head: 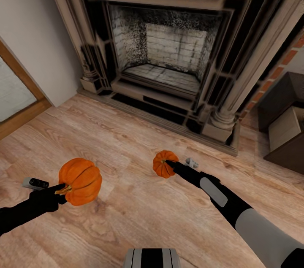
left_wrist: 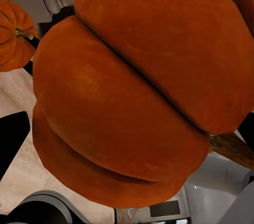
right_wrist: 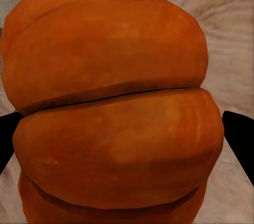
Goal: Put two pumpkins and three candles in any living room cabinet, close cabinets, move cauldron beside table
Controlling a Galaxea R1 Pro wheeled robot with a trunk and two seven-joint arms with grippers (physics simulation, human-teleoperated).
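Two pumpkins are in hand, one per arm, in front of the fireplace [head: 169,48].

Left side: the left gripper [head: 59,190] is clamped on the larger-looking pumpkin [head: 80,181], which appears lifted clear of the wood floor [head: 126,141]. In the left wrist view this pumpkin [left_wrist: 143,92] sits between the black fingers [left_wrist: 10,139], its woody stem pointing off to one side, so it is held tilted, not upright. Skin is matte orange with deep rounded ribs; a rib groove runs between the contact points.

Centre: the second pumpkin [head: 164,164] sits at the tip of the right gripper [head: 171,164]. The right wrist view shows its ribbed flank [right_wrist: 116,108] with a dark finger [right_wrist: 241,139] at each edge, so the gripper appears closed on it. Whether it rests on the floor or hangs just above it cannot be told.

Right side: a dark brown cabinet [head: 285,120] with a pale-sided drawer pulled out stands beyond the fireplace column.

Judgement on the step: both loads are secured and carriage to that cabinet is due. The ribbed, rounded bodies offer curved seats, so slip or rotation is the risk. Recommend slow base turning, grippers kept level, arms held apart so the pumpkins do not knock, and lowering each into the drawer before releasing.
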